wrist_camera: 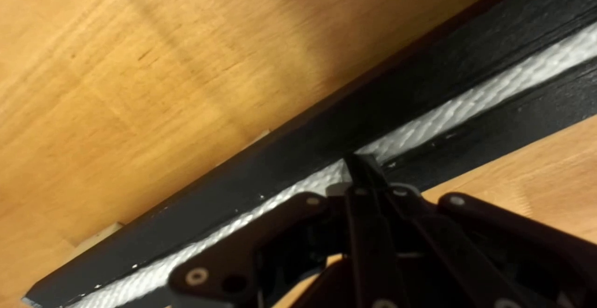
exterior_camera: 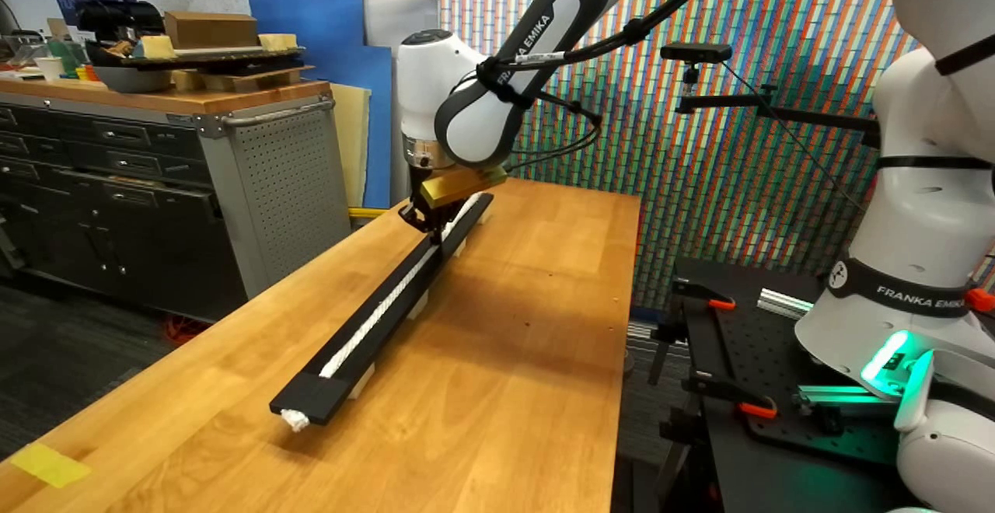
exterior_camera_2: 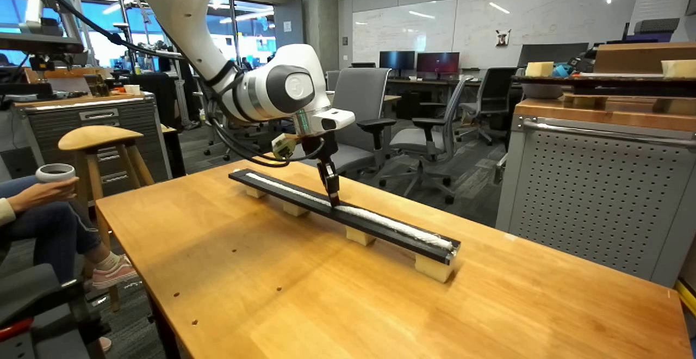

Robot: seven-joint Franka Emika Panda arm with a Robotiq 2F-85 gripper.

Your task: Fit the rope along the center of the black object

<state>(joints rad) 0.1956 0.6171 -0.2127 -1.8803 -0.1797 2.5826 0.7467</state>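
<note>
Wrist view: my end effector (wrist_camera: pixel 361 162) is squeezed narrow, nothing visible in its grip, tips touching the white rope (wrist_camera: pixel 466 105) lying along the centre of the black rail (wrist_camera: pixel 298 151). I should push straight down, then go along the rail in short presses so nothing twists.

In an exterior view, a frayed white tuft (exterior_camera: pixel 295 420), likely the rope's tail, pokes from the rail's end. Well apart from the rail, the robot base (exterior_camera: pixel 894 320) reads "FRANKA EMIKA"; my arm (exterior_camera: pixel 544 23), over the rail, shows part of that name.

In an exterior view, pale blocks (exterior_camera_2: pixel 429 267) hold the rail off the counter (exterior_camera_2: pixel 244 272); between them I'd best press gently. Marks on the whiteboard (exterior_camera_2: pixel 549 16) beyond the rail are illegible.
</note>
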